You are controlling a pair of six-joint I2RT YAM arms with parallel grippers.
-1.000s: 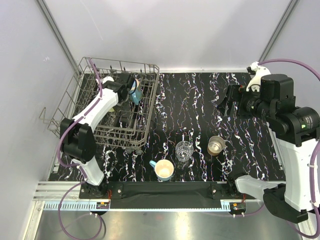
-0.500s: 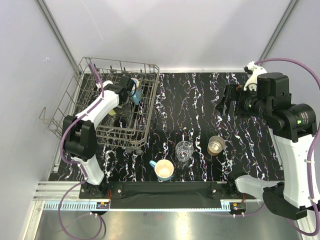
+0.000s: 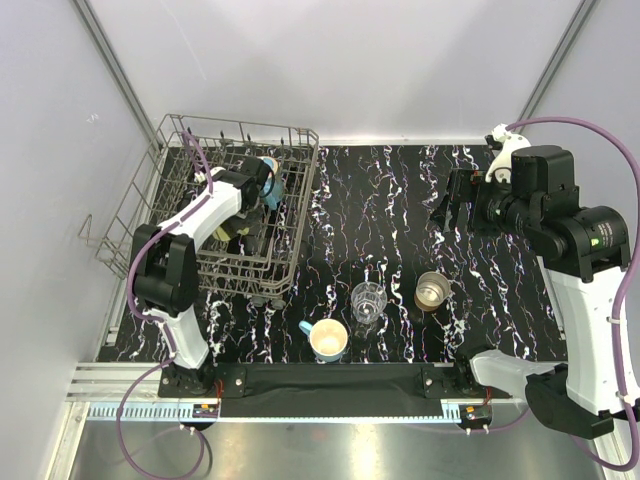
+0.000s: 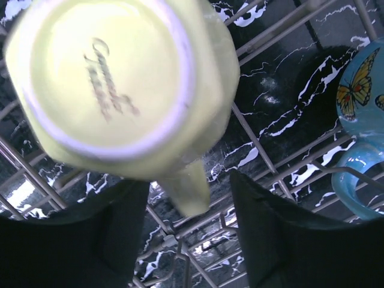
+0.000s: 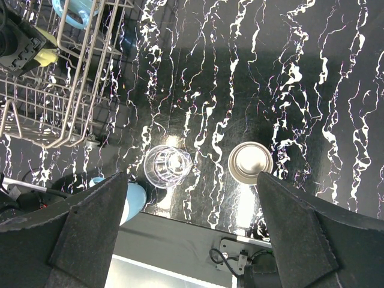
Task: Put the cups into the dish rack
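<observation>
Top view: the left gripper (image 3: 258,192) is inside the dish rack (image 3: 303,190) at far left; a blue mug (image 3: 328,340), glass (image 3: 368,300) and metal cup (image 3: 432,290) stand on the mat (image 3: 380,200) nearer the front

Left wrist: its jaws are parted either side of an upturned yellow mug's (image 4: 114,84) handle, with a butterfly mug (image 4: 363,102) just to the right

Right wrist: the right gripper (image 5: 192,175) is spread wide, holding nothing

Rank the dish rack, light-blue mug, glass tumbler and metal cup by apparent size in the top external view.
1. dish rack, by far
2. light-blue mug
3. glass tumbler and metal cup: these look about alike, so no ranking
</observation>
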